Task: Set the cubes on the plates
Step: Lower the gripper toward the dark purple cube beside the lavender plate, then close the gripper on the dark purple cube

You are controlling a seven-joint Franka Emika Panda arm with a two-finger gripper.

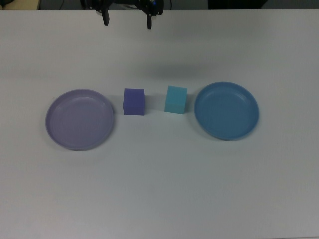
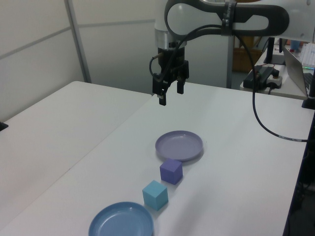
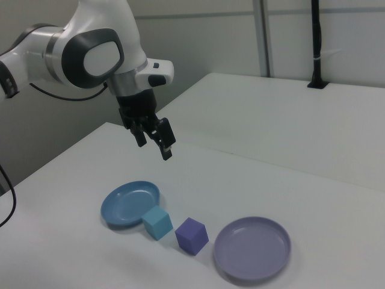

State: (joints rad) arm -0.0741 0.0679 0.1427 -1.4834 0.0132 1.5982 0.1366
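Top view: the purple cube [image 1: 133, 101] and turquoise cube [image 1: 176, 99] sit side by side on the worktop [image 1: 159, 189] between the lavender plate [image 1: 79, 119] and blue plate [image 1: 227, 110], each cube beside its like-coloured plate.

Left view: the jaws [image 2: 170, 92] hang released, holding nothing, high above the row.

Right view: both plates lie bare, so nothing is placed yet.
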